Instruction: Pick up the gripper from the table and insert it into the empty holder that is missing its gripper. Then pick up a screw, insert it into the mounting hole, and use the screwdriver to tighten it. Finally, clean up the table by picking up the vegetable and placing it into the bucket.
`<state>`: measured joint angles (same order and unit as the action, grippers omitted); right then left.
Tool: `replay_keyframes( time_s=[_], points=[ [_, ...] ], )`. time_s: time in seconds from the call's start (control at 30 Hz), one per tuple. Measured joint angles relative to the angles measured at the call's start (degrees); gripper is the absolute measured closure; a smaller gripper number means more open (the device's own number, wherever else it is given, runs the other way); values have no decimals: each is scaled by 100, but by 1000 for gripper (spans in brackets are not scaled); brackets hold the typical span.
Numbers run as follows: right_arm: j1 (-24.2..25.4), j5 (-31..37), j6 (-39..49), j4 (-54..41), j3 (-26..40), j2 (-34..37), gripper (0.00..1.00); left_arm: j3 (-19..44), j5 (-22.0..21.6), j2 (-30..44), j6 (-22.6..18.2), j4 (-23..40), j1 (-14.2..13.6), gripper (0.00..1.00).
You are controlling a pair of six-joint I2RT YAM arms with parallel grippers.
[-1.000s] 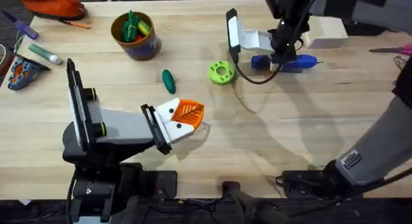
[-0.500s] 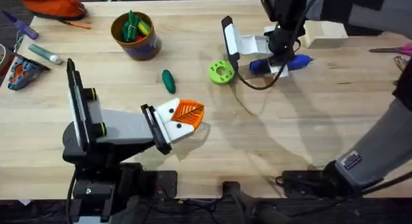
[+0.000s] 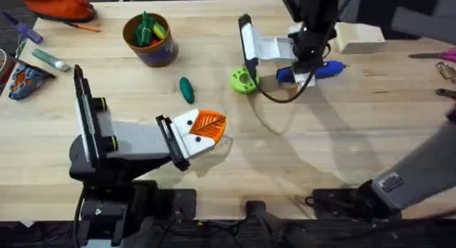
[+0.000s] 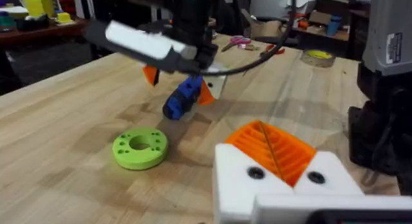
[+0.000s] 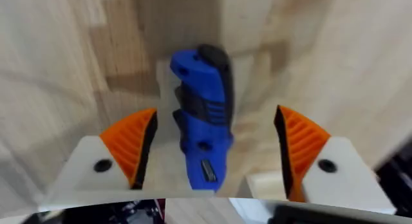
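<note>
While right hand (image 5: 212, 153) gapes wide astride screwdriver (image 5: 203, 114), untouched | left hand (image 3: 206, 130) closed, empty

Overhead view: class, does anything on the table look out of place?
Yes. The vegetable lies loose on the bare wood between the bucket and the lime-green disc, while other toy pieces sit inside the bucket.

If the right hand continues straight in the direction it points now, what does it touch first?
Most likely the screwdriver: it lies directly between the open fingers of the right hand, above the table. The remaining gap is unclear.
</note>
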<state>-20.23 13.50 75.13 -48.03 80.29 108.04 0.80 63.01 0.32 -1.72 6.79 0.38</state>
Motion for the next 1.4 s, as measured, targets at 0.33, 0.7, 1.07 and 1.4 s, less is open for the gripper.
replay_keyframes(
  time_s=[0.33, 0.7, 1.07, 1.4],
  points=[
    [-137, -636, -1297, 238, -2, -2367, 24, 0, 0, 0, 0, 0, 2, 986],
    [-91, -1358, -4185, 1128, -2, -4294, 24, 0, 0, 0, 0, 0, 2, 986],
    [-91, -1424, -6155, -672, -2, -5481, 24, 0, 2, -1, 0, 0, 2, 986],
    [-91, -1260, -6842, -860, -1138, -6562, 22, 0, 1, 0, 0, 0, 2, 986]
  ],
)
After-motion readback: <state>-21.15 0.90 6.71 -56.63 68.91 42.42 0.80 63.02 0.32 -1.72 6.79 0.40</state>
